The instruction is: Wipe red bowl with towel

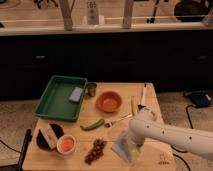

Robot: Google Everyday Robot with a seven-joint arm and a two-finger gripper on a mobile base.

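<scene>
Holding my gripper (132, 145) down at towel (121, 149), near front edge of table (161, 158); whether clamping or not, cannot tell. Seeing red bowl (109, 101) mid-table, well apart. Am judging towel soft, light, floppy: pinching bunched fold near edge seems best.

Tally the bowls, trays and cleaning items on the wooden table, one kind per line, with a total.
Bowls: 3, the wide orange-red bowl, the small pale-rimmed bowl and the dark bowl under the small box.
Trays: 1, the green rectangular tray.
Cleaning items: 2, the folded grey-blue towel and the grey-blue sponge block.
Total: 6.
The gripper is down at the towel's right side.
</scene>
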